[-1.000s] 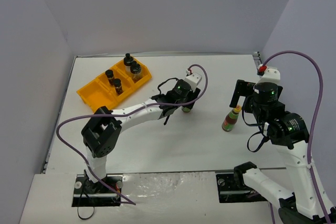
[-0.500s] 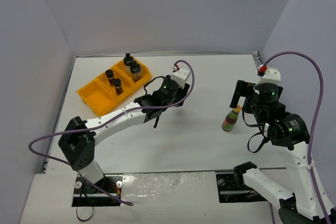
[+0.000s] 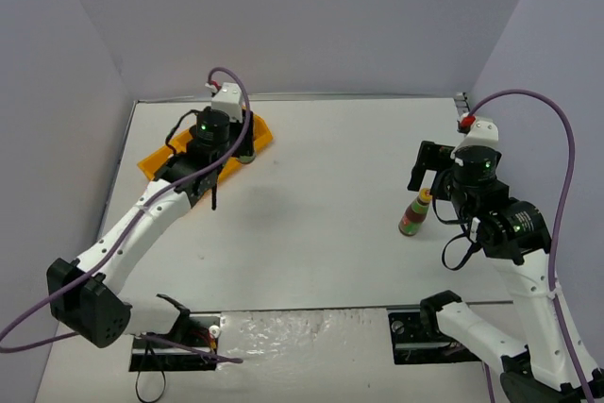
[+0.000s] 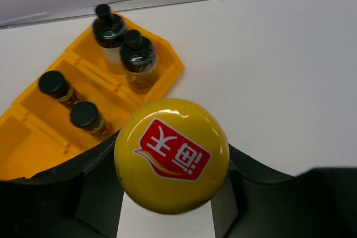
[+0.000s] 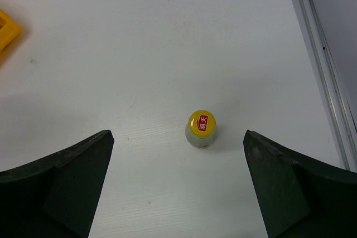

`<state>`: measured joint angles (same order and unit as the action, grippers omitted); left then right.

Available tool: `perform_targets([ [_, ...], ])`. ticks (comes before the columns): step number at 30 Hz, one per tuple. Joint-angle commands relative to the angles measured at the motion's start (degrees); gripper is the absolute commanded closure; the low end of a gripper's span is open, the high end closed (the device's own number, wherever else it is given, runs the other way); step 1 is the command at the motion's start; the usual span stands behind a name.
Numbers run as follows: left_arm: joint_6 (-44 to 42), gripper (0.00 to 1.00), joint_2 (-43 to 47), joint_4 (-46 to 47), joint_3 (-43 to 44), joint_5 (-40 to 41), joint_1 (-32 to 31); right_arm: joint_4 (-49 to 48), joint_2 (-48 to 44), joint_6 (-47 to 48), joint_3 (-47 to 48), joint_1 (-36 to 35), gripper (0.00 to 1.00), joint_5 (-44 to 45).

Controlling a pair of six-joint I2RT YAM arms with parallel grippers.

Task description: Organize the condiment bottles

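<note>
My left gripper is shut on a slim sauce bottle, whose yellow cap with a red logo fills the left wrist view. It hangs above the near edge of the orange tray. In the tray stand two wider black-lidded jars and two tiny black-capped spice jars. In the top view the left gripper covers most of the tray. The second sauce bottle stands upright on the table at the right. My right gripper is open above it, not touching.
The white table ends in a metal rail just right of the standing bottle. Grey walls close the back and sides. A corner of the orange tray shows at the left edge of the right wrist view.
My left arm has swung from the table's middle to the back left, carrying the sauce bottle over the orange tray. The right arm and the standing bottle have barely moved.
</note>
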<state>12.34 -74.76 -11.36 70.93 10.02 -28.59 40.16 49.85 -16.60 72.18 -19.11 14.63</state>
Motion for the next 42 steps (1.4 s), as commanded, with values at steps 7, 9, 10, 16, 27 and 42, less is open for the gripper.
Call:
perform_targets([
  [7,3.0,1.00,4.8,3.6,1.6,-12.8,21.6,-6.2,2.5,-0.3,0.5,0.3,0.00,-3.1],
  [9,3.1,1.00,4.4,4.0,2.2,-13.5,23.6,-6.6,2.7,-0.1,0.3,0.4,0.00,-3.2],
  [10,3.0,1.00,4.1,4.2,2.3,-13.6,24.7,-6.7,2.9,0.2,0.2,0.3,0.00,-3.4],
  [16,3.0,1.00,2.6,6.5,1.4,-14.6,28.7,-8.0,3.1,0.8,-0.9,0.4,0.00,-3.7],
  [27,6.2,1.00,-3.0,15.1,-2.1,-13.1,35.8,-9.3,2.5,0.6,-1.5,0.3,0.00,-5.6],
  [42,3.0,1.00,-9.5,21.2,-4.0,-5.7,37.2,-10.9,0.8,0.3,-3.3,0.4,0.00,-5.6],
])
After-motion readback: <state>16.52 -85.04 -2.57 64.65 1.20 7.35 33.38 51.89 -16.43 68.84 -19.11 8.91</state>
